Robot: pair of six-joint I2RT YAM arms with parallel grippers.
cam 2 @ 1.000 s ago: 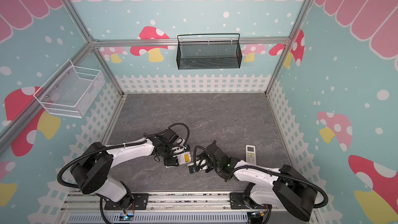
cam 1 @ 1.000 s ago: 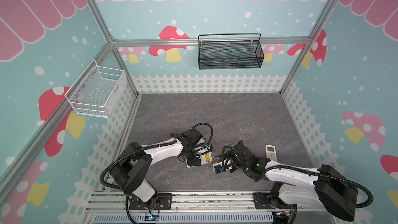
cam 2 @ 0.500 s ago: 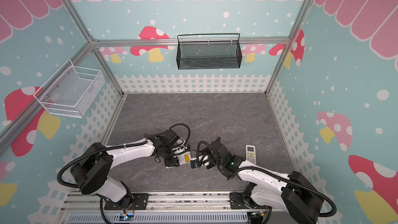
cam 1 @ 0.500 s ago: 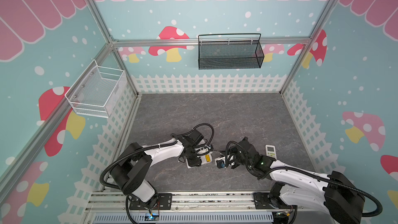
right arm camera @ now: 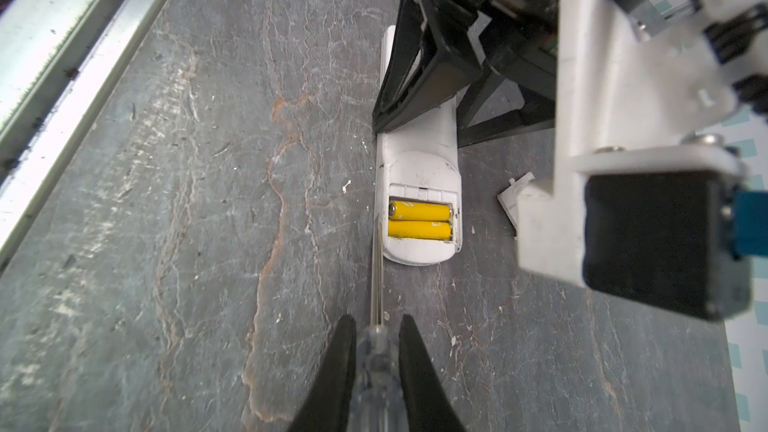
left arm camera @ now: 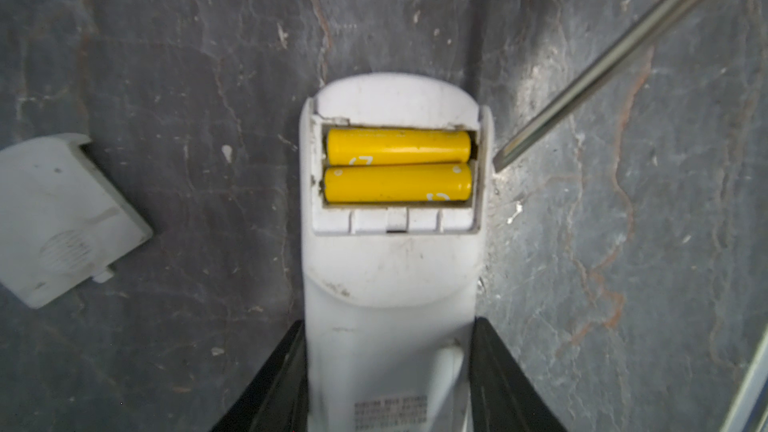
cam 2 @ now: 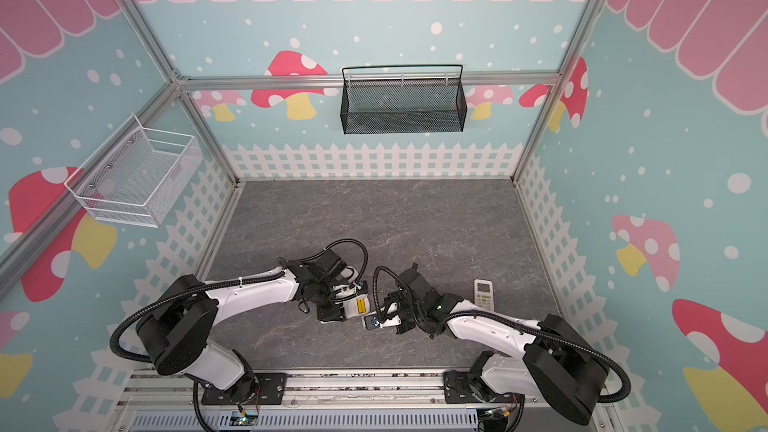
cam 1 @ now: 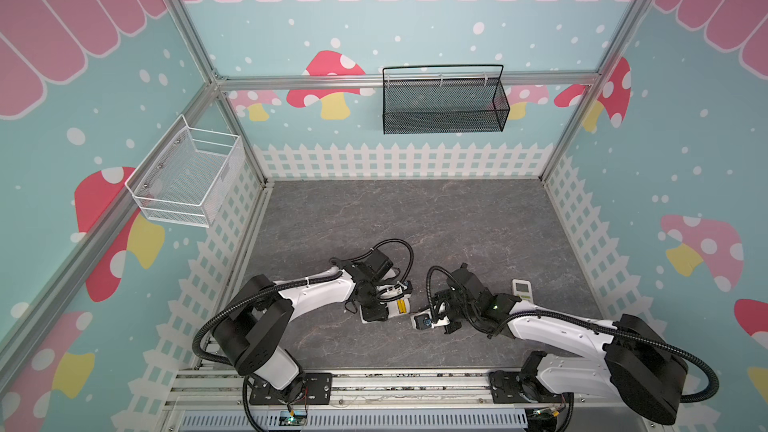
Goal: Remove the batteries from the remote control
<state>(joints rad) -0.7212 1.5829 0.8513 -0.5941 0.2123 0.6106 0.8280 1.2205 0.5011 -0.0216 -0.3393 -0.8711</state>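
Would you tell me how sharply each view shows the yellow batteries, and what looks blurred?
Left wrist view: batteries in the remote fairly sharp, screwdriver soft. Right wrist view: batteries clear, screwdriver handle blurred. In both top views: a tiny yellow speck.

In both top views a grey stone-patterned floor fills the lower middle of the frame, closed in by teal walls printed with white dots, red and pink mushrooms, a pink scalloped band along the top and a white picket fence at the base. Aluminium bars frame the corners. A black mesh basket hangs at upper centre, a white wire basket at the left. The light is even and soft
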